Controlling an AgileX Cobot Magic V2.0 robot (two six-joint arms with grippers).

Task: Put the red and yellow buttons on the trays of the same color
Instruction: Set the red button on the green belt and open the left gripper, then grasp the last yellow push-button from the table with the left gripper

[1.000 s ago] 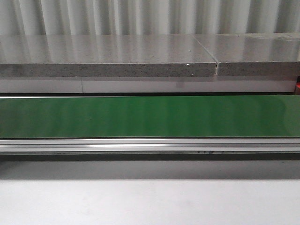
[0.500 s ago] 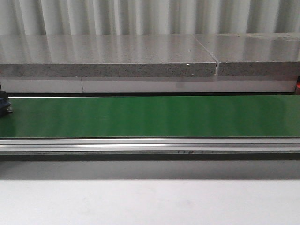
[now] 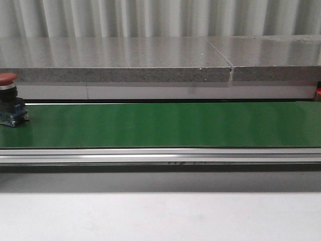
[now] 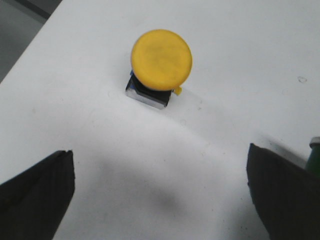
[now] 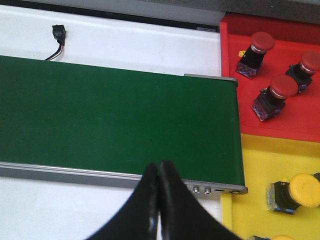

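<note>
A red button (image 3: pixel 8 100) on a dark base rides at the far left end of the green belt (image 3: pixel 165 124) in the front view. In the left wrist view a yellow button (image 4: pixel 161 61) stands upright on the white table, well ahead of my left gripper (image 4: pixel 160 195), which is open with nothing between its fingers. My right gripper (image 5: pixel 159 172) is shut and empty, hovering over the near rail of the green belt (image 5: pixel 115 125). Beside the belt's end lie a red tray (image 5: pixel 300 120) holding three red buttons (image 5: pixel 282 89) and a yellow tray (image 5: pixel 260 175) with yellow buttons (image 5: pixel 302 191).
A grey stone ledge (image 3: pixel 115 60) runs behind the belt, and a metal rail (image 3: pixel 160 156) runs along its near side. A small black connector with a cable (image 5: pixel 59 34) lies on the white surface beyond the belt.
A red button has come into the front view at the left end of the belt and moved a little rightward; earlier the belt was bare.
</note>
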